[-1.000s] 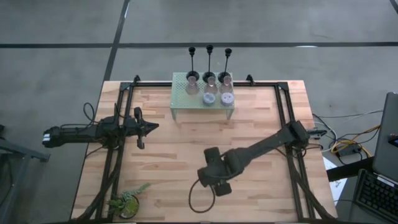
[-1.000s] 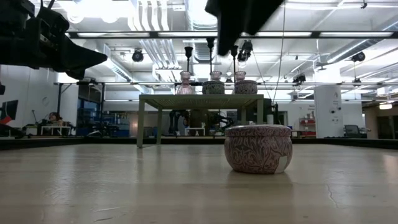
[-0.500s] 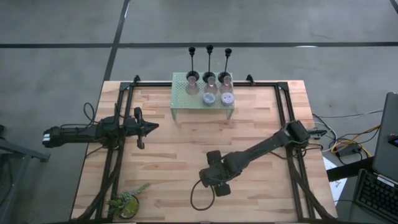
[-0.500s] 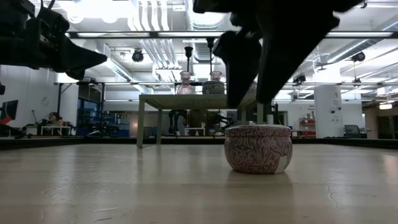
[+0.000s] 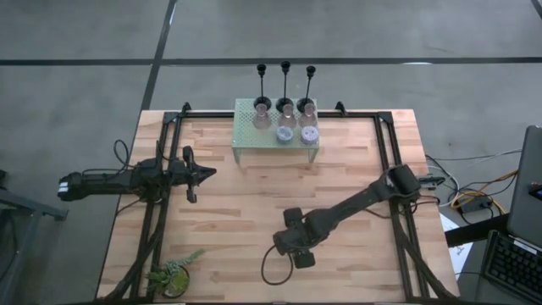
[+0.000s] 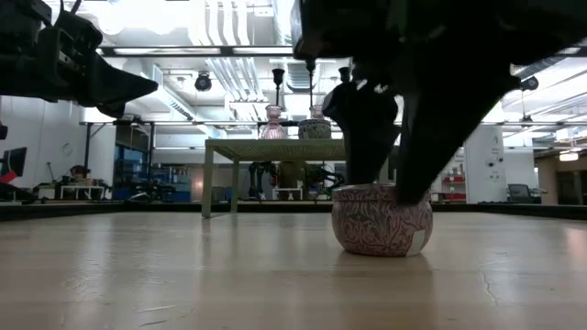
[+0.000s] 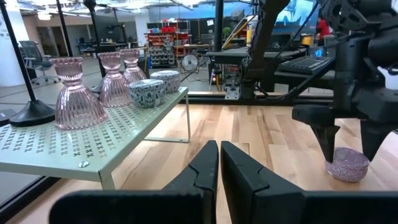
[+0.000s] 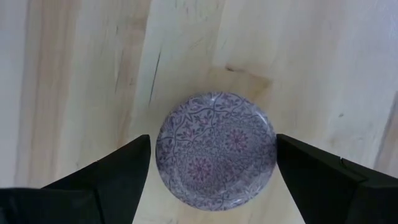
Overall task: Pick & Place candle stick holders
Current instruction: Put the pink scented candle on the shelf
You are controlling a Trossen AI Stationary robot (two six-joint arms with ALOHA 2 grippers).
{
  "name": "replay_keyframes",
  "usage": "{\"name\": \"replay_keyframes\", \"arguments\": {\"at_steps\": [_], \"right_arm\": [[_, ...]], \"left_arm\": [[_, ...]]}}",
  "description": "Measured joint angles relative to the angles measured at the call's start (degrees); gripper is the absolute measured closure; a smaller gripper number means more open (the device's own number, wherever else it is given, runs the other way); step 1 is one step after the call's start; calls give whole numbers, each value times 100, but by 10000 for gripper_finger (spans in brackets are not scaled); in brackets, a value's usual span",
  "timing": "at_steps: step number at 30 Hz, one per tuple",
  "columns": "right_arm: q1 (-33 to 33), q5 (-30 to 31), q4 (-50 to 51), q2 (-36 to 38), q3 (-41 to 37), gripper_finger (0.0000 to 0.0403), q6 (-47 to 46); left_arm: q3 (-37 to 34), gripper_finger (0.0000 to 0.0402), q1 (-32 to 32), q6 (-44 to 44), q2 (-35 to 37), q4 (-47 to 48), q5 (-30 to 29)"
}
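A squat round puck with a purple pattern (image 8: 214, 149) rests on its base on the table near the front, right of centre (image 6: 381, 220). My right gripper (image 8: 213, 149) points down over it, open, one finger on either side of the puck at rim height (image 6: 393, 183). On the pale green mesh rack (image 5: 246, 140) at the far edge stand three pink cups (image 7: 78, 93), two pucks (image 7: 149, 92) and three black thin-stemmed holders (image 5: 286, 80). My left gripper (image 7: 219, 155) hangs shut and level at the table's left (image 5: 210, 173).
A small green potted plant (image 5: 174, 275) stands at the near left corner. A dark cable loop (image 5: 269, 273) hangs over the table from the right gripper's wrist. Bare wood lies between the rack and the puck.
My right gripper has come down from well above the puck until its open fingers stand around the puck's top. The puck has stayed where it was.
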State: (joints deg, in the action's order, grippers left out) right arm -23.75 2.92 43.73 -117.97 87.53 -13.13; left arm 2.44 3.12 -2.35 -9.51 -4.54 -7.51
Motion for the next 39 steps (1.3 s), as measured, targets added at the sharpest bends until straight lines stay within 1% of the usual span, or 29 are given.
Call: {"name": "replay_keyframes", "arguments": {"at_steps": [5, 10, 20, 29, 36, 39], "right_arm": [[0, 0, -105, -14, -29, 70, 2], [0, -5, -107, -29, -44, 76, 2], [0, 1, -307, -31, -295, 76, -28], [0, 7, -485, -31, -368, 79, -42], [2, 7, -514, -31, -368, 110, -60], [2, 7, -514, -31, -368, 115, -80]], "left_arm": [[0, 378, 0, 1, -1, 4, 0], [0, 378, 1, 1, -1, 17, 0], [0, 378, 1, 2, -1, 46, 0], [0, 378, 0, 2, -1, 44, 0], [0, 378, 1, 0, -1, 42, 0], [0, 378, -1, 2, -1, 39, 0]]}}
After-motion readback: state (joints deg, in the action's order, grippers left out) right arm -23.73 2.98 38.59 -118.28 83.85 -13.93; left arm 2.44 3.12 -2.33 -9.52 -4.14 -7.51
